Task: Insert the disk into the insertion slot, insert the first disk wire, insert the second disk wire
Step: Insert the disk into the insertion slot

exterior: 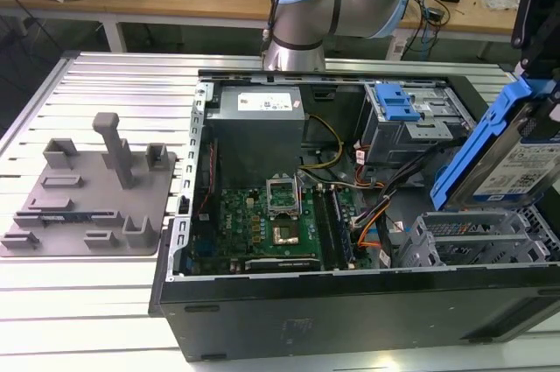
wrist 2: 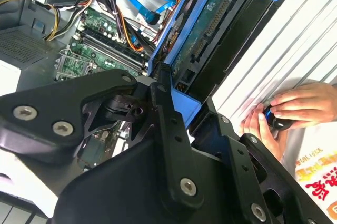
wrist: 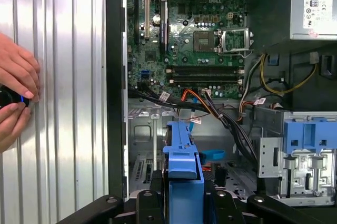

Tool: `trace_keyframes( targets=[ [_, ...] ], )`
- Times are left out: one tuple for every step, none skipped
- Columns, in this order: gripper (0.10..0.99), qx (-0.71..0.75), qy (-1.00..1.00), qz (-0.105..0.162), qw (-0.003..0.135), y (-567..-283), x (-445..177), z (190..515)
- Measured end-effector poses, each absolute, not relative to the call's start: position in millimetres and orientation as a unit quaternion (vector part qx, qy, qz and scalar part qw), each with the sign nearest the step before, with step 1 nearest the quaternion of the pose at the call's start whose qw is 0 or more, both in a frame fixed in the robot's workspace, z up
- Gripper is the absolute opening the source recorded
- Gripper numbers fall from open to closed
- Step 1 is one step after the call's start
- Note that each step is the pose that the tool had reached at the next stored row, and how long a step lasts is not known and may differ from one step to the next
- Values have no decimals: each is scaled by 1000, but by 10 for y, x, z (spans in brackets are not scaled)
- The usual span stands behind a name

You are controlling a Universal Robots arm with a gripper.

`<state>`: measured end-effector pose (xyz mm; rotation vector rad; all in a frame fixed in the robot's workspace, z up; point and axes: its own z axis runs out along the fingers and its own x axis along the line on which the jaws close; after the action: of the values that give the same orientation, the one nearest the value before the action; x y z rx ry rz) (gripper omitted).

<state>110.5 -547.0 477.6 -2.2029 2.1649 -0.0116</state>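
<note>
The disk [exterior: 523, 171] is hanging tilted just above the insertion slot [exterior: 472, 248], with the fingers of the gripper [wrist: 184, 192] clamping on its blue frame. Black and orange cables [exterior: 378, 214] are trailing beside the slot, near the blue-latched cage [exterior: 407, 114]. The open computer case [exterior: 350, 311] is holding both cages and a motherboard [exterior: 262, 219]. A person's hand [wrist: 16, 84] is resting on the ribbed table [wrist: 68, 103] outside.
</note>
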Motion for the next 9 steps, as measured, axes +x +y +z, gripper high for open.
trace_keyframes(
  targets=[
    [369,-713,701,-4,26,-5470,1105,4772],
    [369,-713,701,-4,27,-5470,1105,4770],
    [369,-713,701,-4,27,-5470,1105,4768],
    [369,-713,701,-4,27,-5470,1105,4764],
    [369,-713,701,-4,27,-5470,1105,4761],
    [369,-713,701,-4,26,-5471,1105,4756],
    [369,-713,701,-4,26,-5472,1105,4751],
    [369,-713,701,-4,27,-5476,1105,4747],
    [369,-713,701,-4,27,-5478,1105,4744]
  ],
)
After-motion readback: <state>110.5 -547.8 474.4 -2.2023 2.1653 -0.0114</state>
